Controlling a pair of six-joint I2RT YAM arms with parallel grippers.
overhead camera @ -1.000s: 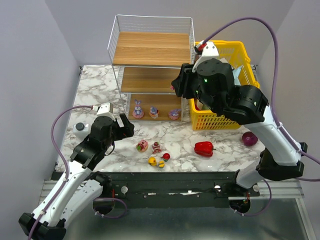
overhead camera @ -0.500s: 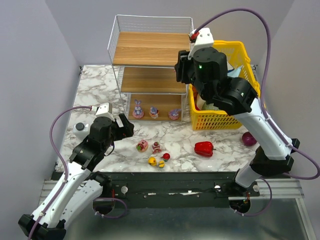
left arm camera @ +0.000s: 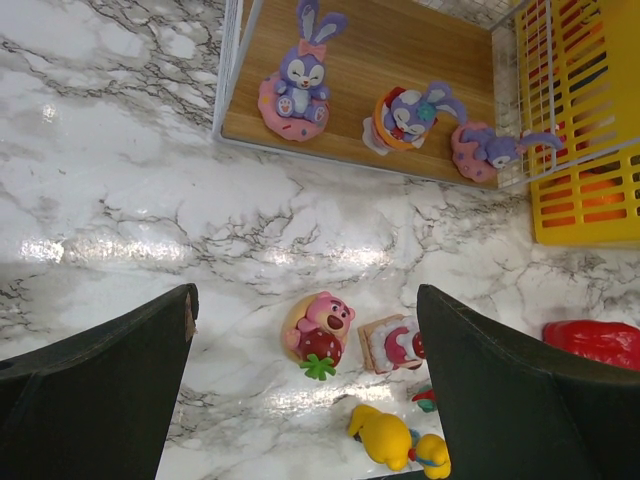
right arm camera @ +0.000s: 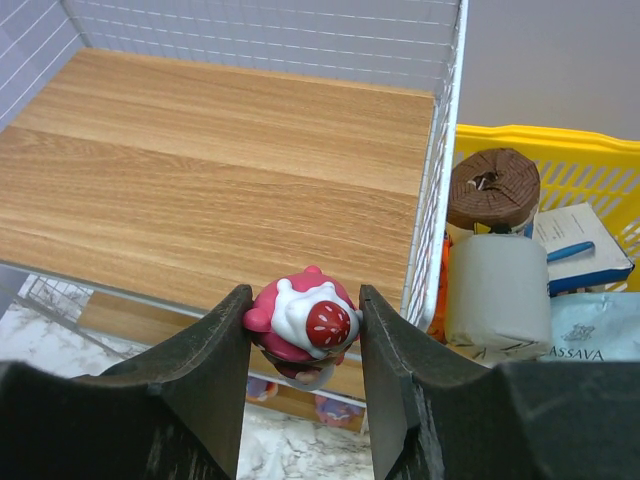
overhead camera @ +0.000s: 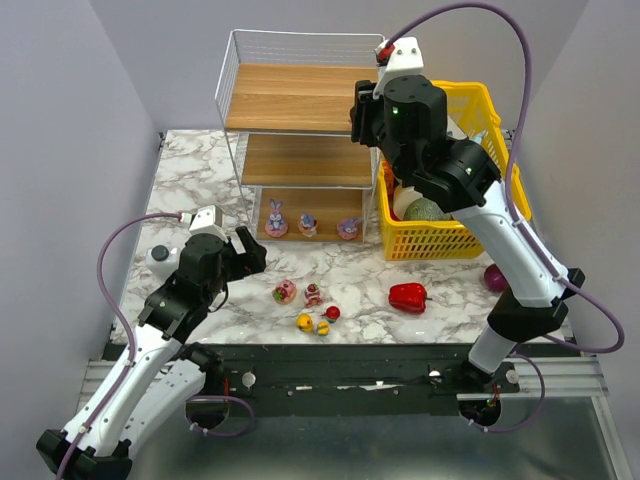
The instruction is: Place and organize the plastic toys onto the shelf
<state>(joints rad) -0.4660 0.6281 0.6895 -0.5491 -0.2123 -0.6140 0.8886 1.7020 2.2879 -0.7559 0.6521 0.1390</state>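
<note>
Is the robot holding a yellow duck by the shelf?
No, the right gripper pinches a pink strawberry-topped toy near the top of the shelf.

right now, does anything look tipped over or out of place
On the bottom board of the shelf, the rightmost bunny looks toppled, ears pointing sideways toward the yellow basket, unlike the leftmost bunny, which sits upright. Nothing else stands out.
</note>
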